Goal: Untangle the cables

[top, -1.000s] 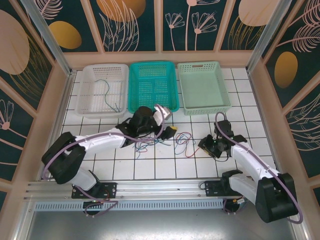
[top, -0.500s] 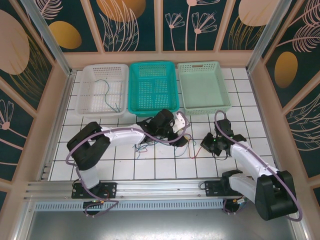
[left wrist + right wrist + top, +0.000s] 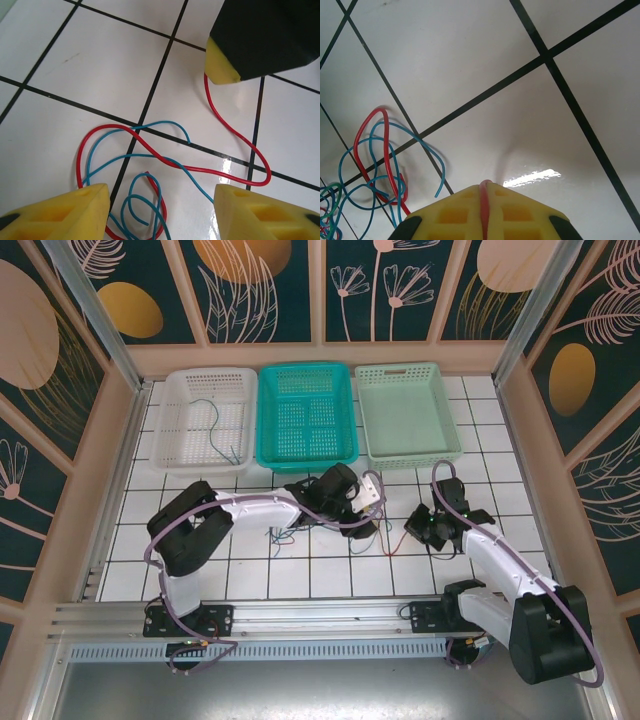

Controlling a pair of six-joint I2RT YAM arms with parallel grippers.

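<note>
The right end effector [image 3: 485, 199] is clamped shut on the red cable [image 3: 240, 137], and the wrist view shows the red strand pinched right between its yellow pads. In the left wrist view that same cable runs out of the right end effector's yellow tip and curves down across the white tiles. It loops back and crosses the blue cable [image 3: 170, 122] in a loose knot.

The left end effector [image 3: 160, 210] hangs just above that knot with its fingers spread wide, one on each side of the loops. It's open and isn't gripping anything. The tangle lies flat on the table [image 3: 480, 570], between the two arms and in front of the teal basket [image 3: 268, 420]. A green cable [image 3: 327, 192] peeks in at the edge of the right wrist view, mixed in with more blue.

Three baskets sit along the back. The white basket [image 3: 170, 430] on the left has one thin cable [image 3: 213, 430] lying in it, and the pale green basket [image 3: 452, 430] is on the right.
</note>
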